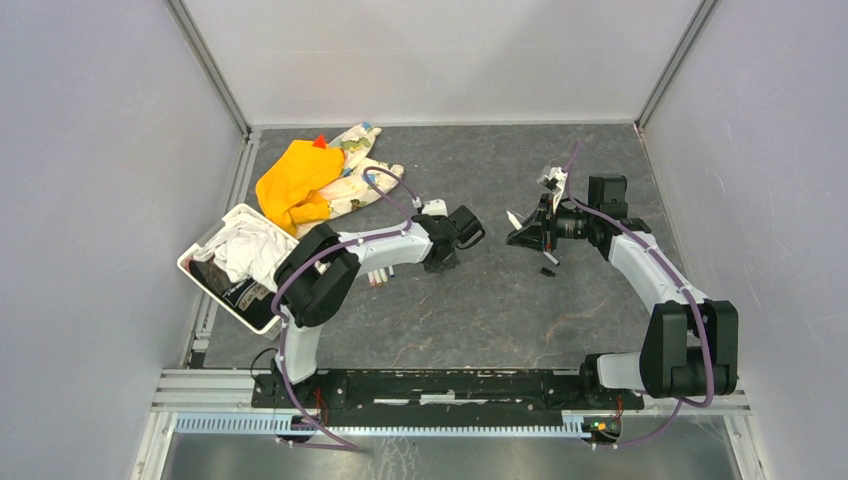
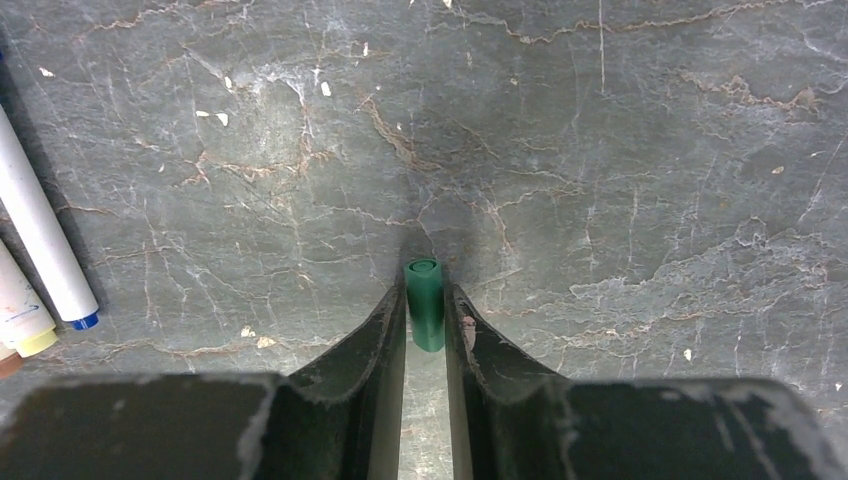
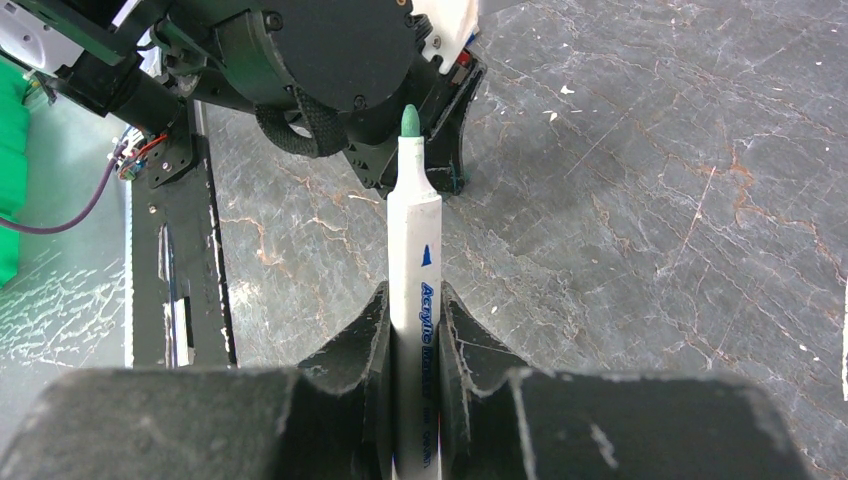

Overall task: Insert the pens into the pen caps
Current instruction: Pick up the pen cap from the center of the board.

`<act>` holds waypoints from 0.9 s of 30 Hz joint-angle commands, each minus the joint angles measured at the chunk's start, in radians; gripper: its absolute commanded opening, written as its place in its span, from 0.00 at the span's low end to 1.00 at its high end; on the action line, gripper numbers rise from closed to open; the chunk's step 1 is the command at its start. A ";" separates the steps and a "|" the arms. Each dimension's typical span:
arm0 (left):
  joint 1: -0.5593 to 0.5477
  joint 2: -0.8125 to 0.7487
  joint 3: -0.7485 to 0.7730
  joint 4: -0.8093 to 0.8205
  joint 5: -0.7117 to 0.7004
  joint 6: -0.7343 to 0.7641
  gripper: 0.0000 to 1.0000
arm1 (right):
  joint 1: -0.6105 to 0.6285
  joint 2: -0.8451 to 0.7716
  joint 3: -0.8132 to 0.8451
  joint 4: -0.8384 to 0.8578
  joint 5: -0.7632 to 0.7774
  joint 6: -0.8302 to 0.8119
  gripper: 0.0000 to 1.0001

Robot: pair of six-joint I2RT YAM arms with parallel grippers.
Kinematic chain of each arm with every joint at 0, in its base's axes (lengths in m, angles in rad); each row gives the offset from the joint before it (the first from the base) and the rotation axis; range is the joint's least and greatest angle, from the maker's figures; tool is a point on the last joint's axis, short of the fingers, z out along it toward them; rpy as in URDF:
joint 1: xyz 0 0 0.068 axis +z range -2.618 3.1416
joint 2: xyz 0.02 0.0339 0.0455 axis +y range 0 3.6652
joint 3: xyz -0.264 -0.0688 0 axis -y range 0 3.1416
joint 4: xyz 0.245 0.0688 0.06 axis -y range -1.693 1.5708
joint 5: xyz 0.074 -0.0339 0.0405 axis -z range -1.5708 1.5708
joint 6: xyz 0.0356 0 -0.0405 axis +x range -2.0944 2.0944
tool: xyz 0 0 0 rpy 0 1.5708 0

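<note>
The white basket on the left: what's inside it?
A crumpled white cloth fills most of the white basket, with a dark printed item beside it. Anything underneath them is covered, and the left arm hides part of the basket.

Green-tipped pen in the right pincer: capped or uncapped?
Uncapped: the pen shows a bare green tip; the green cap sits apart, in the left pincer.

Top cam high behind me, looking down; wrist cams close over tabletop — right one faces my left arm.
</note>
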 commanded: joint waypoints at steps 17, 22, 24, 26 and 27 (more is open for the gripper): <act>0.055 0.211 0.011 -0.098 0.164 0.136 0.18 | -0.003 -0.045 0.015 0.045 -0.043 0.012 0.00; 0.054 0.207 0.025 -0.104 0.145 0.155 0.08 | -0.004 -0.047 0.011 0.053 -0.044 0.018 0.00; 0.055 0.186 0.033 -0.104 0.122 0.164 0.04 | -0.003 -0.047 0.005 0.063 -0.045 0.026 0.00; 0.058 0.149 0.041 -0.104 0.087 0.176 0.02 | -0.003 -0.047 -0.001 0.073 -0.047 0.035 0.00; 0.058 0.130 0.045 -0.104 0.071 0.181 0.02 | -0.003 -0.049 -0.003 0.077 -0.048 0.039 0.00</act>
